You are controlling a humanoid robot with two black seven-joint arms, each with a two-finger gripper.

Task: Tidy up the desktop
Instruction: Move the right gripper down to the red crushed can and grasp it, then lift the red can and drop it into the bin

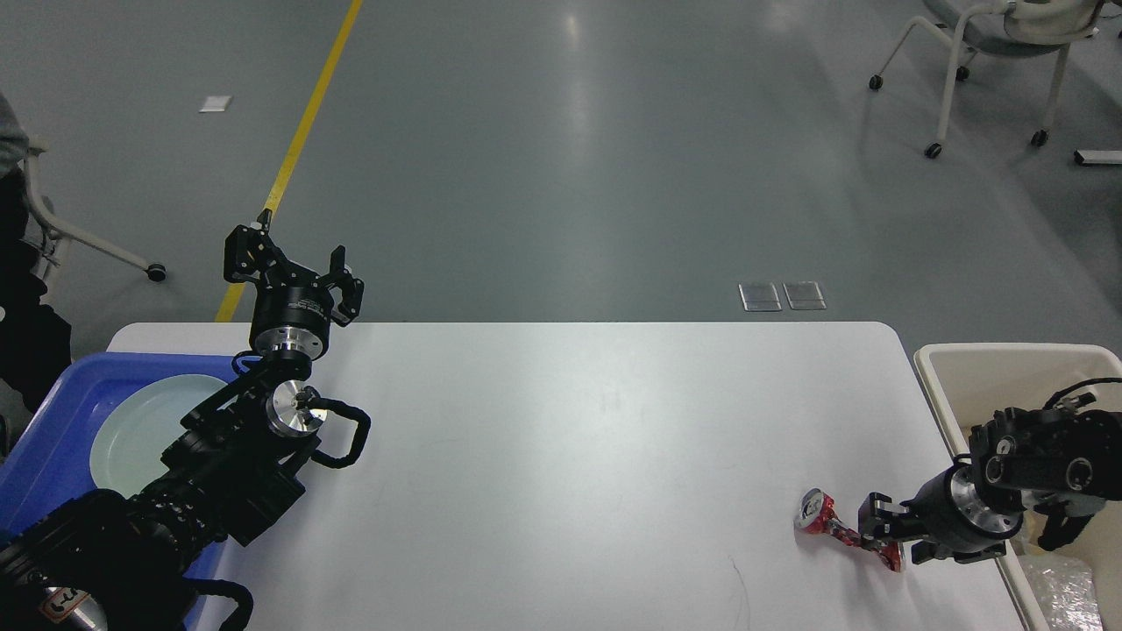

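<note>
The white desktop (561,438) fills the middle of the head view. A crushed red can (833,521) lies on it near the front right. My right gripper (881,533) reaches in from the right, its fingers closed around the can's right end at table level. My left gripper (294,267) is open and empty, raised above the desktop's far left corner.
A blue plastic tray (44,438) holding a pale round plate (145,429) sits at the left edge, partly under my left arm. A beige bin (973,377) stands off the right edge. Office chairs stand on the floor beyond the desktop.
</note>
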